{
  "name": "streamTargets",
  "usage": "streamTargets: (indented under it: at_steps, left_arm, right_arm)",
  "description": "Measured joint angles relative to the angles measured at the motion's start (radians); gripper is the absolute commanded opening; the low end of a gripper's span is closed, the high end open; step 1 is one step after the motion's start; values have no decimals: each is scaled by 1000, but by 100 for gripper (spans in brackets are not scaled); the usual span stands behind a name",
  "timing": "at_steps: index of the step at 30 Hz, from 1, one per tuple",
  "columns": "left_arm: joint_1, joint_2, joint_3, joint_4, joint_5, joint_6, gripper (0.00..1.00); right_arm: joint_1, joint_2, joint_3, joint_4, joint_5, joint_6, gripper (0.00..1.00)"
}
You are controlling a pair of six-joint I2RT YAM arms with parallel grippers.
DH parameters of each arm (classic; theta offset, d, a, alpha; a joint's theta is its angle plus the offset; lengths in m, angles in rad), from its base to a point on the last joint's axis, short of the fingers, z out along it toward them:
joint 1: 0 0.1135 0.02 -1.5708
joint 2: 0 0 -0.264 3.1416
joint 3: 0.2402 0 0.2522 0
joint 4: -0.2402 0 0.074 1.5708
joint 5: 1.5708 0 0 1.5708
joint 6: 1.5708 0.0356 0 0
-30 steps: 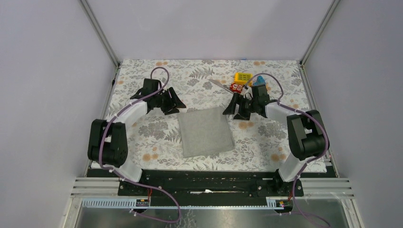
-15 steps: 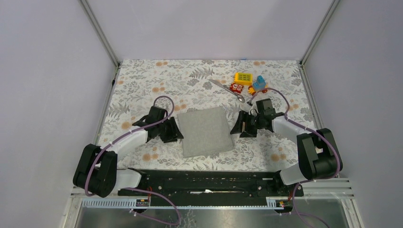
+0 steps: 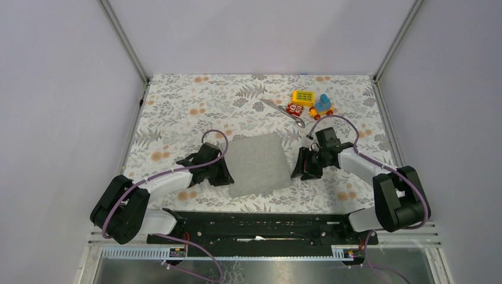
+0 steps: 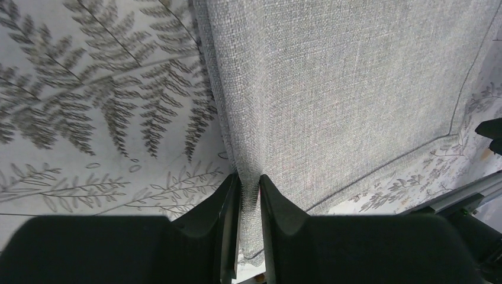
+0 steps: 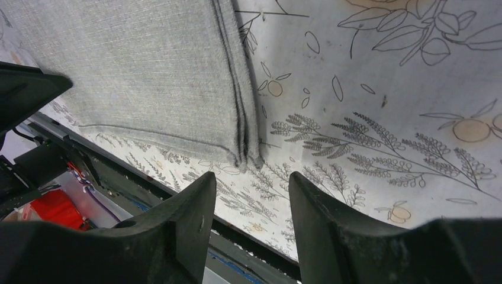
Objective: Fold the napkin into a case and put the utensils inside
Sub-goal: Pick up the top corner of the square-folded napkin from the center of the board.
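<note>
Grey napkin edge within left claw

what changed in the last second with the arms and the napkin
Both arms drew back toward the near edge, along the sides of the napkin. The left gripper closed on the napkin's left edge by its near corner; the right gripper stands open just short of the right near corner. The napkin, utensils and toy blocks lie as before.

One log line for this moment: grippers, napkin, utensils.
left gripper: pinching napkin left edge | right gripper: open at napkin's right edge | napkin: flat on tablecloth | utensils: beside toy blocks, untouched
</note>
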Motion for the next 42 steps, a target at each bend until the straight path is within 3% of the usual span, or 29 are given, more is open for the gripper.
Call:
streamTargets:
  at_steps: [6, 9, 42]
  left_arm:
    - [-58, -8, -27, 51, -5, -66, 22]
    - [-87, -8, -40, 80, -4, -97, 21]
    - [-119, -10, -66, 133, 0, -143, 18]
  right_arm:
    - [1, -47, 5, -34, 5, 5, 37]
    - [1, -47, 5, -31, -20, 18, 35]
    - [1, 24, -14, 81, 15, 131, 46]
